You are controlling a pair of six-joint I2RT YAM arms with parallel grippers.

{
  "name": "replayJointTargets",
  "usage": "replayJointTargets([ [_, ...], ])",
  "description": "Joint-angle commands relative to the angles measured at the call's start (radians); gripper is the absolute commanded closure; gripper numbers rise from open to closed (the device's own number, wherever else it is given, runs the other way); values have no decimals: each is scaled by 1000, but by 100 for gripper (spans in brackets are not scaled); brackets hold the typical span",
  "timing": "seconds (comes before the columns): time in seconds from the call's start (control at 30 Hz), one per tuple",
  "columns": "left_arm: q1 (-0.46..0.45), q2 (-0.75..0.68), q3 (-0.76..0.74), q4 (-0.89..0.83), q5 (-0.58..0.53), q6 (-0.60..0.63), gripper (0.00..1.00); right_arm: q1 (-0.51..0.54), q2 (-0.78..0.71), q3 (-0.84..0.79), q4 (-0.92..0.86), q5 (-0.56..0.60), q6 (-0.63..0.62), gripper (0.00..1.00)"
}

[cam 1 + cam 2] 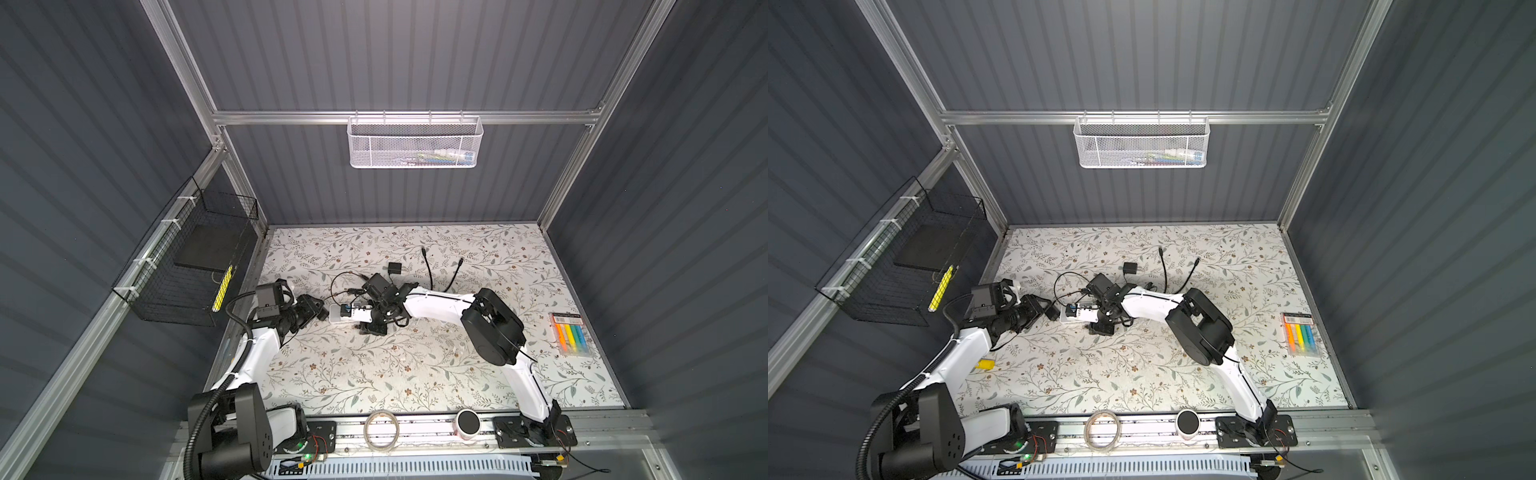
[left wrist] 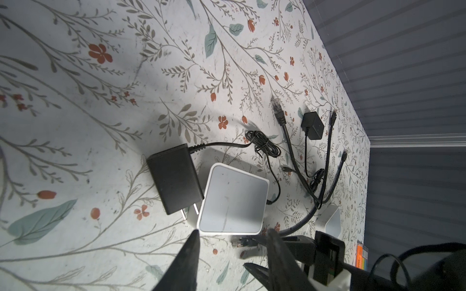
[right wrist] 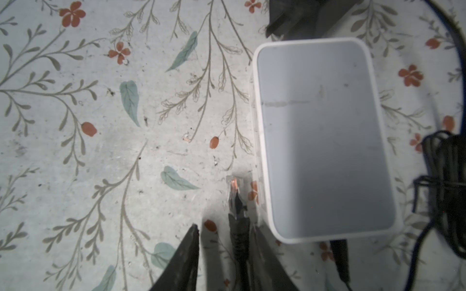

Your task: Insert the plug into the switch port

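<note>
The white switch (image 3: pixel 325 138) lies flat on the floral table, also seen in both top views (image 1: pixel 337 314) (image 1: pixel 1068 315) and in the left wrist view (image 2: pixel 234 199). Its ports do not show. The clear plug (image 3: pixel 235 186) on a black cable lies on the table alongside the switch's long side, also seen from the left wrist (image 2: pixel 239 243). My right gripper (image 3: pixel 225 228) (image 1: pixel 361 329) is open and straddles the cable's black boot just behind the plug, with a gap on one side. My left gripper (image 2: pixel 233 239) (image 1: pixel 323 312) stands open at the switch's near end, holding nothing.
A black power adapter (image 2: pixel 174 179) with its prongs lies against the switch, its cord bundled beyond. A smaller black adapter (image 1: pixel 394 267) and loose cable ends (image 1: pixel 423 249) lie farther back. A highlighter pack (image 1: pixel 571 334) sits at the right edge. Tape roll (image 1: pixel 380 430) is on the front rail.
</note>
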Motion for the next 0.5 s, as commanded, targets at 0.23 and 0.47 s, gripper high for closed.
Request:
replayJointTargets([
  [0.23, 8, 12, -9, -12, 30, 1, 56, 7, 27, 21, -19, 47, 37, 84],
  [0.47, 8, -9, 0, -28, 34, 4, 56, 7, -56, 11, -95, 27, 20, 100],
])
